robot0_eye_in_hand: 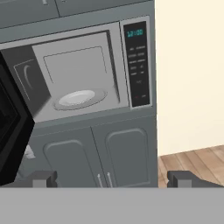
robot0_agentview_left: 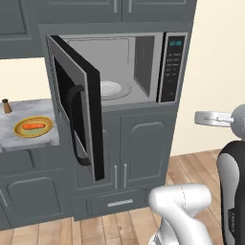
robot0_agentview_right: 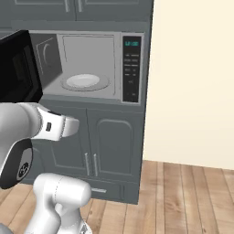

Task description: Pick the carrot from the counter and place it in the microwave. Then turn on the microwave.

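Marble worktop (robot0_agentview_left: 45,139) sits at the far left, a pale grey slab with white veining, its front edge squared off over dark grey drawers. One small brown shaker (robot0_agentview_left: 6,105) stands near its back. One round plate (robot0_agentview_left: 33,127) with a yellow rim and green centre lies close to the front edge, and the carrot (robot0_agentview_left: 34,126), a single short orange-red stick with rounded ends, rests flat across the plate's middle.

Next along comes the microwave (robot0_agentview_left: 170,67), brushed steel and boxy, built into the dark cabinets. Its one door (robot0_agentview_left: 76,107), black glass with a dark bar handle, is swung wide out to the left, standing edge-on between the worktop and the open cavity. Inside, a single pale round plate (robot0_agentview_left: 111,89) lies on the turntable on the cavity floor, with free space above it. On the right side a narrow keypad strip (robot0_agentview_left: 172,69) carries a cyan display at its top. Two panelled cabinet doors (robot0_agentview_left: 139,148) with slim metal pulls sit below.

Further right, the claw (robot0_eye_in_hand: 112,178) hangs well back from the microwave, facing it, its two dark fingertips (robot0_eye_in_hand: 43,178) spread fully apart and gripping nothing. Bare cream wall (robot0_agentview_right: 192,77) and wooden plank floor (robot0_agentview_right: 183,192) leave open room on that side.
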